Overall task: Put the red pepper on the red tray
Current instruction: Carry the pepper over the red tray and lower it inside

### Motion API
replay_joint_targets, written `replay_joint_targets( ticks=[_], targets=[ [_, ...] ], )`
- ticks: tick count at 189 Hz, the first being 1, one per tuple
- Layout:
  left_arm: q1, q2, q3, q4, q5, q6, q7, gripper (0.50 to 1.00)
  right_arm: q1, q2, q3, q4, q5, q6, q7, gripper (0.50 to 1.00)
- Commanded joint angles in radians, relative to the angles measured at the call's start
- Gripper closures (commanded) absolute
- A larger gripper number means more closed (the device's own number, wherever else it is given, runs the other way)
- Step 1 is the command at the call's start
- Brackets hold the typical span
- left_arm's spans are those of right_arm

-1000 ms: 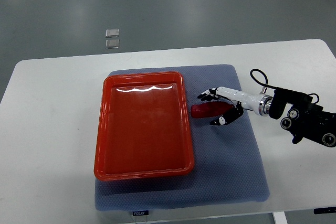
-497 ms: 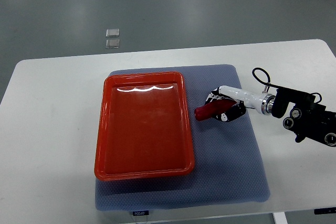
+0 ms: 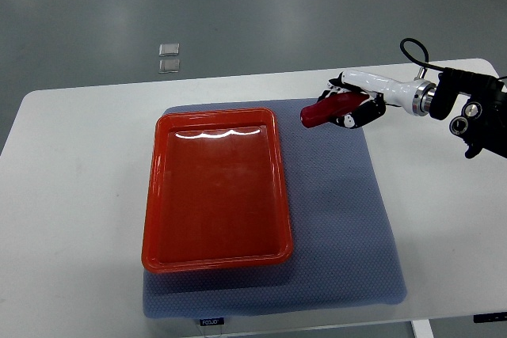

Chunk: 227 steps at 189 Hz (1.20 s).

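The red tray (image 3: pixel 215 189) lies empty on a blue-grey mat (image 3: pixel 341 227) atop the white bench (image 3: pixel 79 195) — grey floor beyond. Right of it the right hand (image 3: pixel 348 108) pinches the red pepper (image 3: pixel 323 108), raised near the mat's far edge. Best carried leftward, level, released low over the tray.

You have the red tray (image 3: pixel 215 187) lying empty on the left half of the blue mat (image 3: pixel 341 219), so only its raised rim stands in the way. The mat's right half is bare, and the table (image 3: pixel 79 195) (both side edges) is free too.
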Motion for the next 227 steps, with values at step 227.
replay_joint_targets(
  ticks=[227],
  targets=[
    [0.014,0.0,0.005,-0.012,0.0,-0.001,0.0,0.5,-0.028,0.557,-0.159,-0.292,0.094,-0.094,0.018,0.816]
  ],
)
